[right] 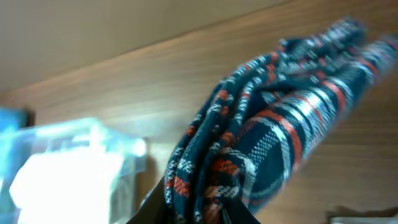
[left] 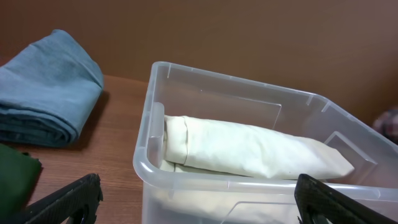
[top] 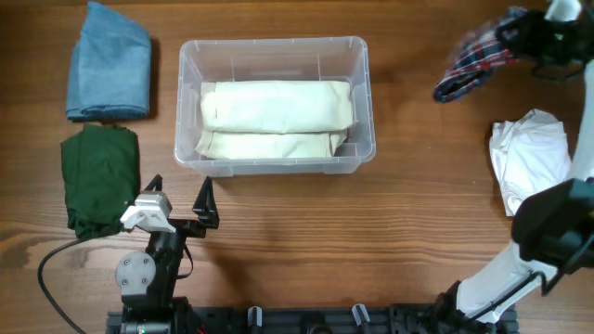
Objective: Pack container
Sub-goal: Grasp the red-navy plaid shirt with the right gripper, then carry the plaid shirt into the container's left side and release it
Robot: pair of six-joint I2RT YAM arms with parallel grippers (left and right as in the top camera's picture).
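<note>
Lying inside the container [top: 274,44] is cream cloth [top: 276,104].

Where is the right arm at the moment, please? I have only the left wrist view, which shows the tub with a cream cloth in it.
Observer: The right gripper is at the far right, shut on a plaid cloth, apart from the container.
Operator: Thank you. Is anything else lying on that side?
Observer: Yes, a crumpled white cloth lies on the table near its right edge.
Operator: And where is my own arm?
Observer: The left gripper is open, just in front of the container's near left corner, with a green cloth to its left.
</note>
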